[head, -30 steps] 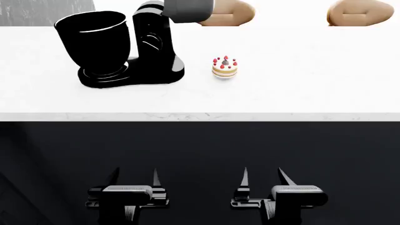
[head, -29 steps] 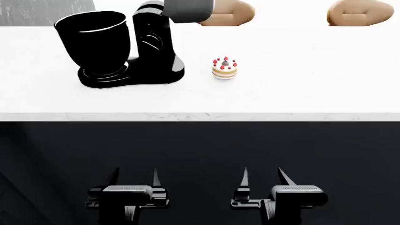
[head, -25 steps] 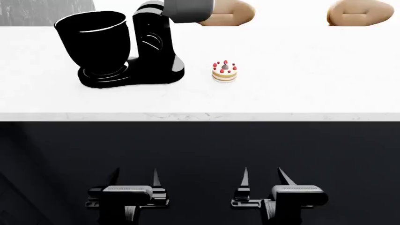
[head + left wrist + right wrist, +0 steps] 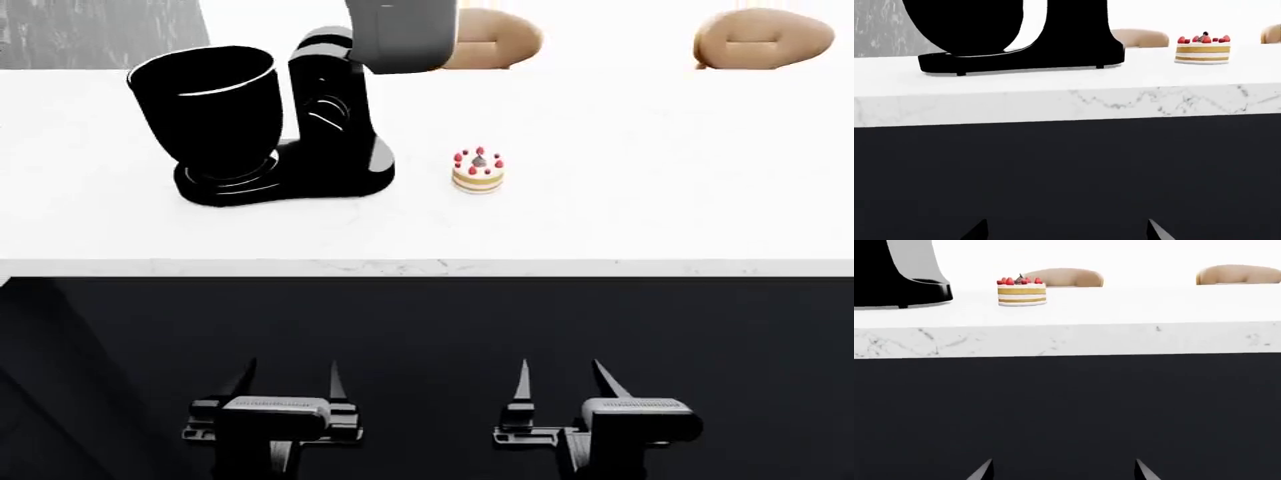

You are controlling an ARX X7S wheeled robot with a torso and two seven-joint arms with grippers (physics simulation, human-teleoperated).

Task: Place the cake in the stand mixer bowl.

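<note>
The tiny layered cake with red berries sits on the white counter, right of the black stand mixer. It also shows in the left wrist view and the right wrist view. The glossy black stand mixer bowl stands on the mixer base at the left; in the left wrist view only its lower part shows. My left gripper and right gripper are both open and empty, low in front of the dark counter front, well short of the cake.
The mixer's grey-white head hangs over the column, right of the bowl. Two tan chair backs stand beyond the counter's far edge. The counter's marbled front edge and dark cabinet face stand between grippers and cake.
The head view has shifted, so the counter, mixer and cake sit lower in the frame. Both grippers keep their place and stay open.
</note>
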